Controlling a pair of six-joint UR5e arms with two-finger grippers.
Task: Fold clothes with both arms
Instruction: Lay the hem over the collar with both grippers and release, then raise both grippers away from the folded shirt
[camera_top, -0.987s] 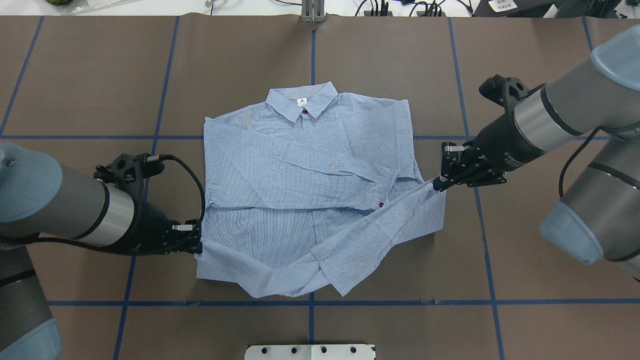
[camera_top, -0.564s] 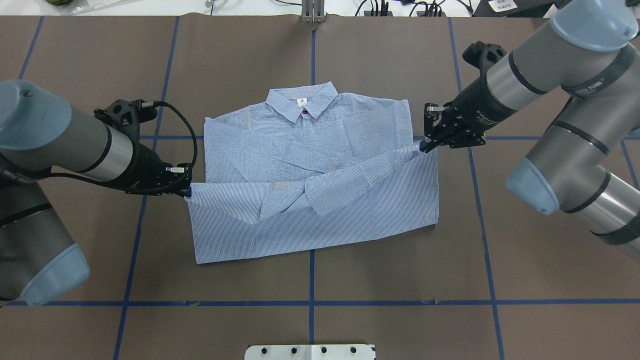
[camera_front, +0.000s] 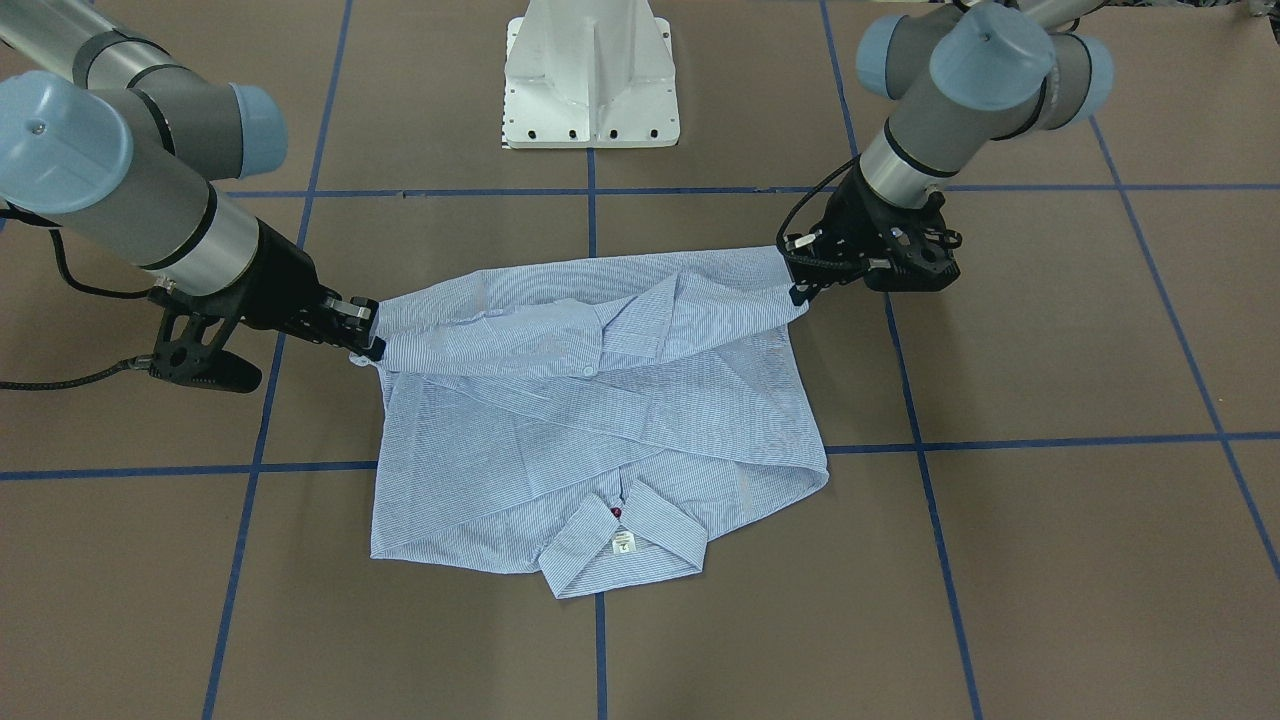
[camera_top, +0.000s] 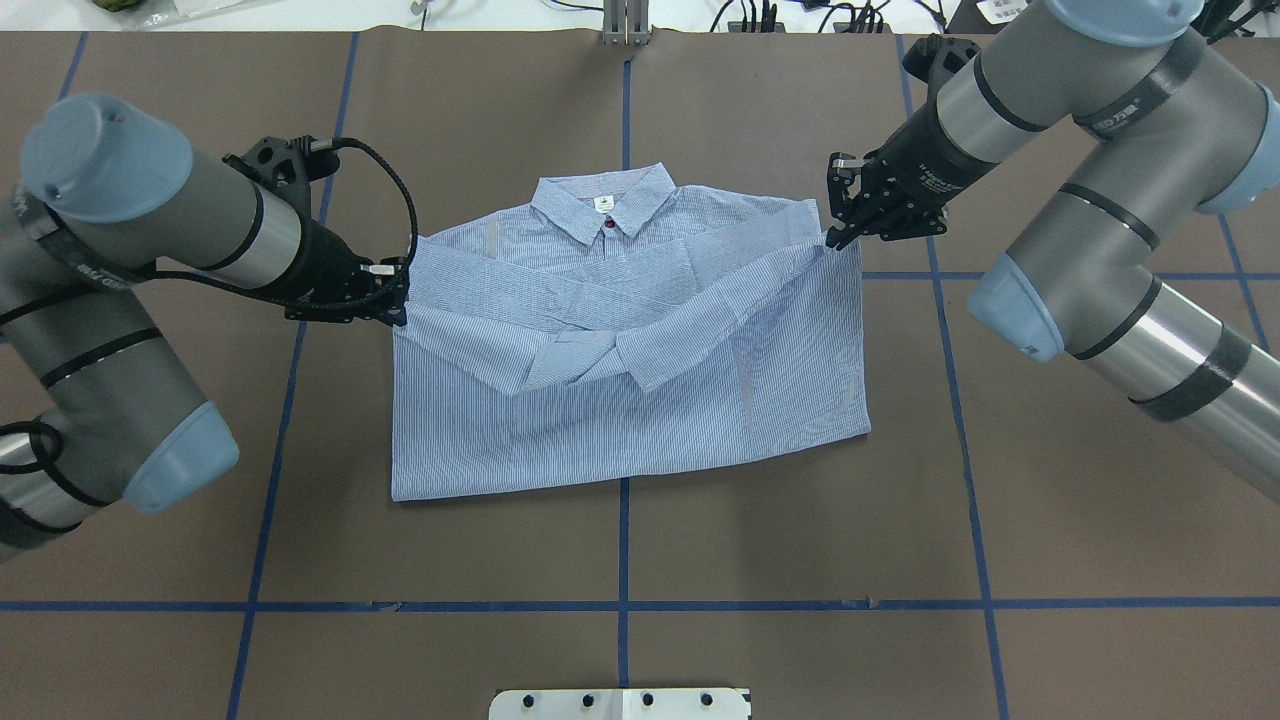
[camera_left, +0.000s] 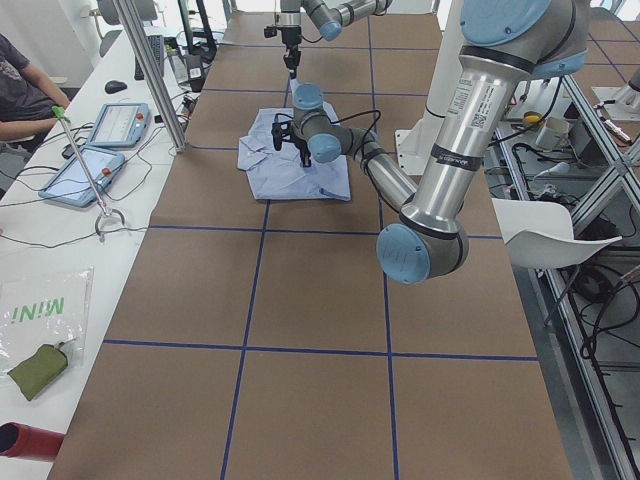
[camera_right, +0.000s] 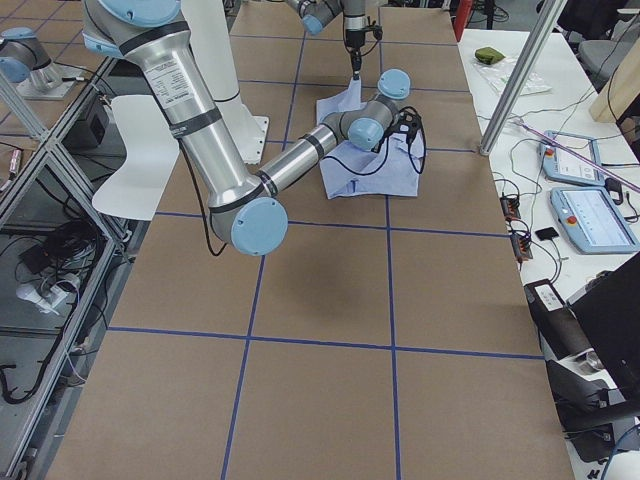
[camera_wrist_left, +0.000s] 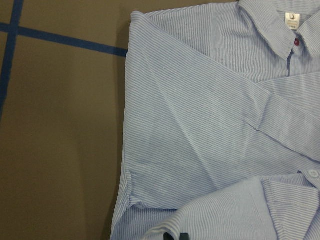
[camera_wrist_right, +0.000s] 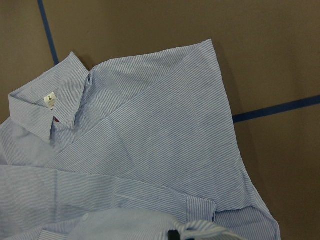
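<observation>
Overhead exterior: shirt (camera_top: 640, 400) between left gripper (camera_top: 400, 302) and right gripper (camera_top: 830, 238), both tight on its corners.

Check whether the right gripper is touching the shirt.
Touching. The overhead view shows the right gripper pinching a raised corner of the shirt, with the cloth running straight into its tips.

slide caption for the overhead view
Left gripper and right gripper each hold a corner of the striped shirt, its lower half folded up toward the collar.
</observation>
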